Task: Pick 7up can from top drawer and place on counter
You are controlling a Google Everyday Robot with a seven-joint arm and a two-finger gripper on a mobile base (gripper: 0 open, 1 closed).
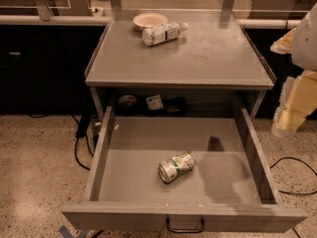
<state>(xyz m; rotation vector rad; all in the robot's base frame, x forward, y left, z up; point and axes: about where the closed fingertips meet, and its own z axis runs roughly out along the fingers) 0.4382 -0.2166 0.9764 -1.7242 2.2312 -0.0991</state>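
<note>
The 7up can [176, 166] lies on its side on the floor of the open top drawer [148, 133], a little right of the middle and towards the front. It is dented, with a green-and-white label. The drawer is pulled fully out, and its dark pull handle [184, 228] is at the front. The counter [213, 58] is the flat grey top above the drawer. My gripper [287, 120] hangs at the right edge of the view. It is outside the drawer's right wall, above it and well right of the can, and holds nothing that I can see.
A pale bowl [150, 20] and a white-capped plastic bottle [163, 33] lying on its side sit at the back of the counter. Small items sit in the recess behind the drawer [154, 103]. Cables [292, 175] lie on the speckled floor on both sides.
</note>
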